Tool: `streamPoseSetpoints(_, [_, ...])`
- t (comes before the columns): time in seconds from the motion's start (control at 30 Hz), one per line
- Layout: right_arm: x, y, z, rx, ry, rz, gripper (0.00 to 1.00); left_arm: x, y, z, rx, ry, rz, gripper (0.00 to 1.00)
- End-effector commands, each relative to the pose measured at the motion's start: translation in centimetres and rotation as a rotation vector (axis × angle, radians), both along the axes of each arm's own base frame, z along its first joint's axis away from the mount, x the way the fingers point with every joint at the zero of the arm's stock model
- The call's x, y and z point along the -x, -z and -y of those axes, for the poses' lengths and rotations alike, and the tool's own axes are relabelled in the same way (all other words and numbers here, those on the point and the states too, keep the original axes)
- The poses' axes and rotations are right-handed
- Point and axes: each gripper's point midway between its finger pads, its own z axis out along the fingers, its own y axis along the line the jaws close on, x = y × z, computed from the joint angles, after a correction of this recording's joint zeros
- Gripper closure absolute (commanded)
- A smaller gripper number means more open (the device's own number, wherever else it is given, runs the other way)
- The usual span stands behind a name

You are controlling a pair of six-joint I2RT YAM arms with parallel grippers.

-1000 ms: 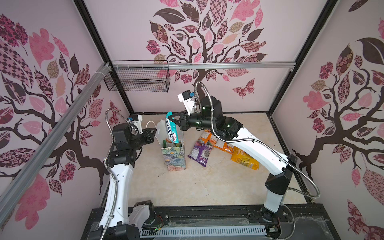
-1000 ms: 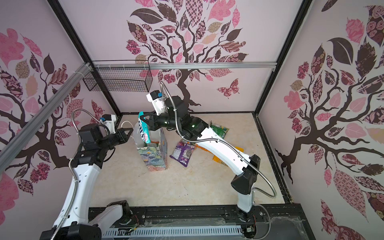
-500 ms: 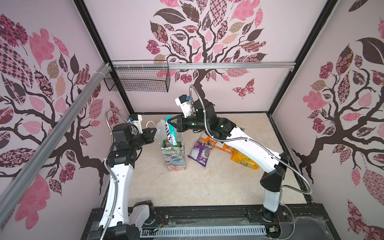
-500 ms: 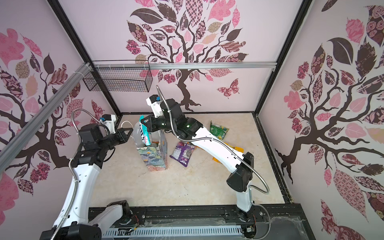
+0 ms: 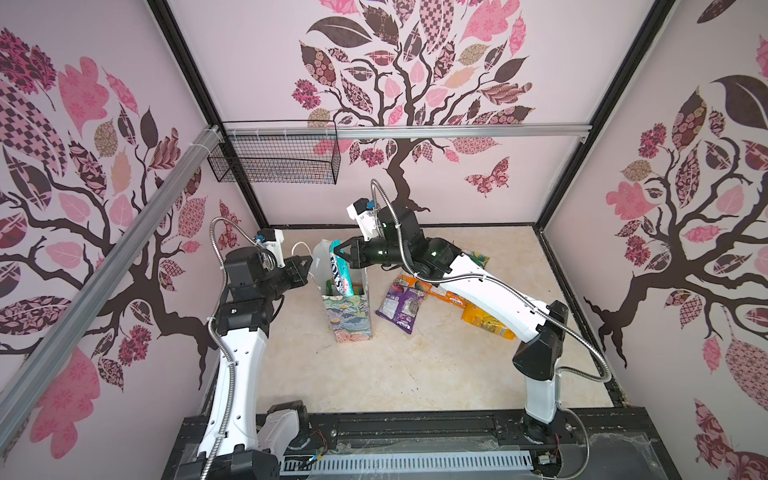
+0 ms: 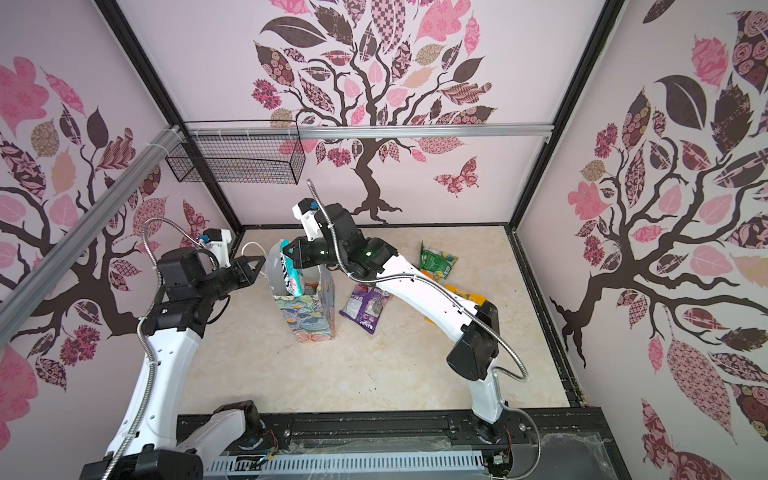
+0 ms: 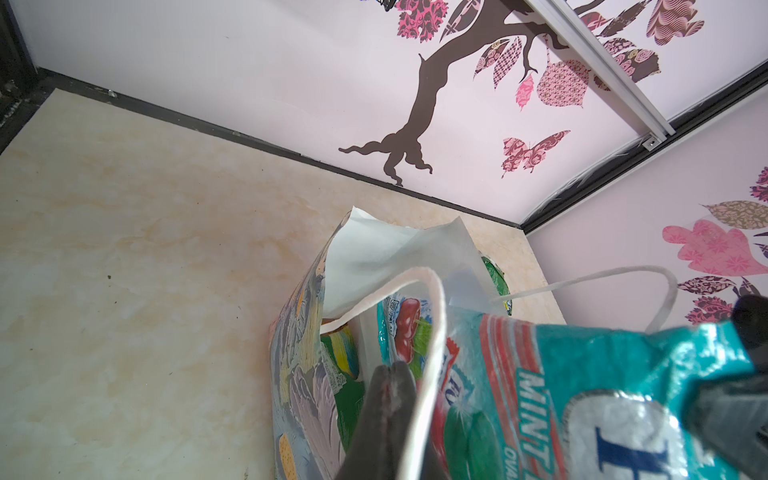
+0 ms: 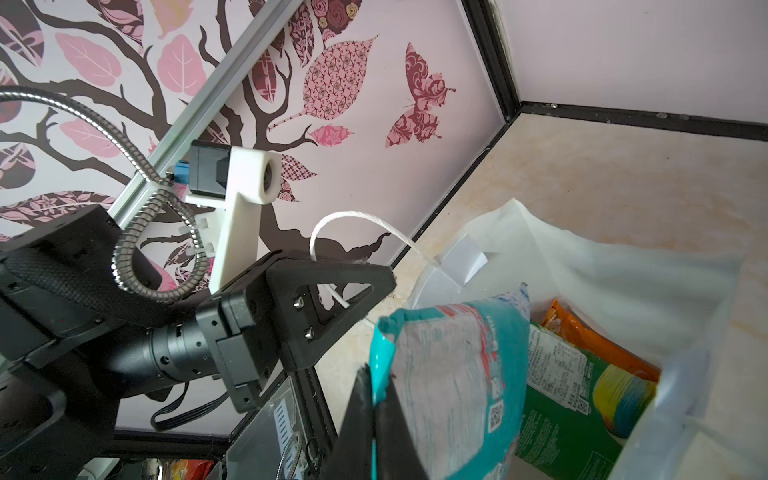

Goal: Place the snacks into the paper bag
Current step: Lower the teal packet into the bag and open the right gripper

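Note:
The paper bag (image 5: 351, 320) (image 6: 311, 320) stands upright on the floor, floral outside (image 7: 299, 374), white inside (image 8: 623, 270). My right gripper (image 5: 337, 248) (image 6: 289, 251) (image 8: 376, 399) is shut on the top edge of a teal snack packet (image 5: 338, 274) (image 6: 289, 276) (image 7: 582, 395) (image 8: 449, 374), which hangs with its lower part inside the bag's mouth. Green (image 8: 561, 415) and orange (image 8: 598, 336) snacks lie in the bag. My left gripper (image 5: 309, 261) (image 6: 262, 259) (image 7: 390, 368) (image 8: 390, 286) is shut at the bag's left rim, with a white handle cord (image 7: 432, 332) running along one finger.
On the floor right of the bag lie a purple packet (image 5: 401, 305) (image 6: 365, 307), orange packets (image 5: 486, 320) and a green one (image 6: 436, 259), partly under my right arm. A black wire basket (image 5: 274, 160) hangs on the back wall rail. Walls enclose the floor on three sides.
My right gripper has moved down a little with the teal packet, its lower end still at the bag's mouth. The left arm has stayed put.

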Motion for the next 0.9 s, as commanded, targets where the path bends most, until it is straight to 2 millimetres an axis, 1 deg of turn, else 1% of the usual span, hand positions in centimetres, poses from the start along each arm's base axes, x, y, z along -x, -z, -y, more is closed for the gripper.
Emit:
streamPoseSetpoints(0.0, [-0.1, -1.1, -0.5, -0.035, -0.001, 0.002, 1.0, 0.4, 0.0, 0.2, -0.012, 0.007, 0.013, 1.0])
streamPoseSetpoints(0.33, [-0.3, 0.0, -0.4, -0.014, 0.012, -0.012, 1.0, 0.5, -0.1, 0.2, -0.012, 0.006, 0.018, 1.0])
streamPoseSetpoints(0.4, [-0.4, 0.1, -0.3, -0.01, 0.016, -0.011, 0.98, 0.5, -0.1, 0.2, -0.011, 0.007, 0.019, 1.0])
streamPoseSetpoints(0.5, [-0.6, 0.5, -0.1, 0.006, 0.029, -0.004, 0.91, 0.5, -0.2, 0.3, -0.008, 0.009, 0.019, 1.0])
streamPoseSetpoints(0.57, [-0.7, 0.6, 0.1, 0.014, 0.04, 0.002, 0.84, 0.5, -0.2, 0.3, -0.006, 0.014, 0.022, 1.0])
streamPoseSetpoints(0.6, [-0.7, 0.7, 0.1, 0.016, 0.043, 0.005, 0.78, 0.5, -0.2, 0.3, -0.005, 0.014, 0.021, 1.0])
streamPoseSetpoints(0.77, [-0.7, -0.4, 0.2, 0.002, 0.044, 0.026, 0.74, 0.5, -0.2, 0.4, -0.007, 0.015, 0.021, 1.0])
streamPoseSetpoints(0.87, [-0.7, -1.3, 0.2, -0.003, 0.041, 0.043, 0.73, 0.6, -0.3, 0.4, -0.009, 0.015, 0.023, 1.0])
